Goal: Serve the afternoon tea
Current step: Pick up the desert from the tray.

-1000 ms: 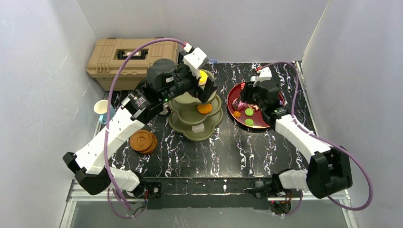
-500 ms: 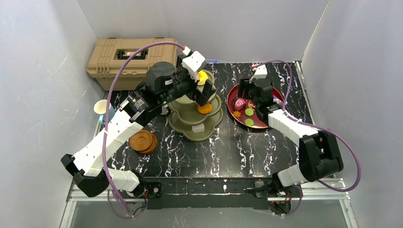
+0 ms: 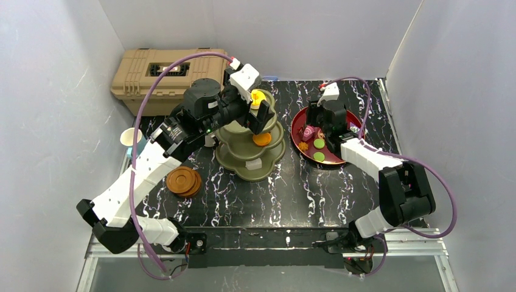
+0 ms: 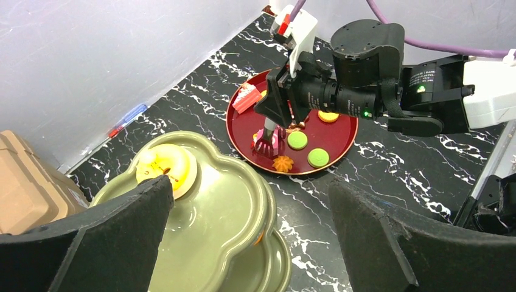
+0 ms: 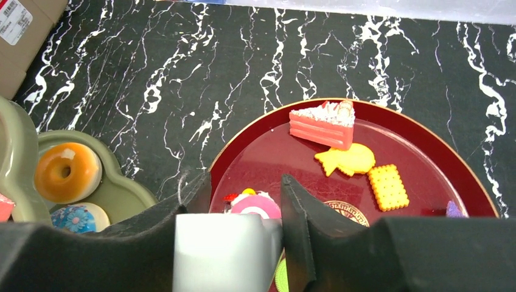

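Note:
The olive-green stand (image 3: 234, 159) sits mid-table; its knob is hidden. A yellow pastry (image 3: 258, 96) lies on the top tier (image 4: 213, 207), an orange donut (image 3: 262, 139) on a lower tier and a white piece (image 3: 252, 164) on the bottom one. My left gripper (image 4: 249, 243) hangs open and empty just above the top tier. My right gripper (image 5: 246, 198) is low over the dark-red plate (image 3: 341, 159), jaws apart, holding a white-handled pronged tool over a pink roll cake (image 5: 255, 205). The tool's blurred white handle (image 5: 225, 252) sits between the fingers near the camera. Wooden saucers (image 3: 184, 180) lie front left.
The plate also holds a red cake slice (image 5: 321, 125), yellow biscuits (image 5: 350, 159), green discs (image 3: 319, 149) and an orange rosette (image 4: 282, 163). The tan toolbox (image 3: 167, 73) stands back left, a white-and-blue cup (image 3: 129, 137) by the left wall. Walls close three sides.
My right gripper has moved slightly lower over the pink roll cake. My left gripper has shifted slightly left and back above the stand.

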### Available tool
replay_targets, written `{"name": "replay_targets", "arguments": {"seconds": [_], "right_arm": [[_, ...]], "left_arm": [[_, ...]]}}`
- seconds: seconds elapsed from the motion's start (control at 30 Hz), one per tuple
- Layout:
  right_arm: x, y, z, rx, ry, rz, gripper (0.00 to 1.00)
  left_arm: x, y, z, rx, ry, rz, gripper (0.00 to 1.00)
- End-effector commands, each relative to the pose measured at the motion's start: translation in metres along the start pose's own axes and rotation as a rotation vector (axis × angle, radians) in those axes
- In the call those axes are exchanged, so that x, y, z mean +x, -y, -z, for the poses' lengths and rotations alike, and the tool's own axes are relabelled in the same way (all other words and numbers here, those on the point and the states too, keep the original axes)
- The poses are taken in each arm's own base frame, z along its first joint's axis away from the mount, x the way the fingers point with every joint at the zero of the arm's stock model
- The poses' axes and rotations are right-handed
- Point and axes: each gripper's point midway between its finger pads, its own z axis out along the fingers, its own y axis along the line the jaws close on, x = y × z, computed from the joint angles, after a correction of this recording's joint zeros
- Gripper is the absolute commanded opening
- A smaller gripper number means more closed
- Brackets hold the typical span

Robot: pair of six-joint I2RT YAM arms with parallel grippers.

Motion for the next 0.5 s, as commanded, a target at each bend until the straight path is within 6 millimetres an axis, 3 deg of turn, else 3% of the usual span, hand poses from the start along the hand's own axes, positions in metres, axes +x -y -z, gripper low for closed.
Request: {"name": "replay_targets", "arguments": {"seconds": [0.0, 0.27, 0.47], "right_arm": [[-0.022, 0.005, -0.001, 0.023, 0.061, 0.029, 0.37], [-0.077, -0.006, 0.017, -0.023, 0.194, 0.02, 0.19], [-0.127, -0.017, 0.06, -0.078, 0.28, 0.015, 0.13]], "left_arm": [[-0.006, -0.002, 0.011, -0.01, 0.032, 0.005, 0.98], [-0.009, -0.005, 0.015, -0.02, 0.04, -0.016, 0.98], [-0.01, -0.013, 0.018, -0.052, 0.044, -0.007, 0.98]]}}
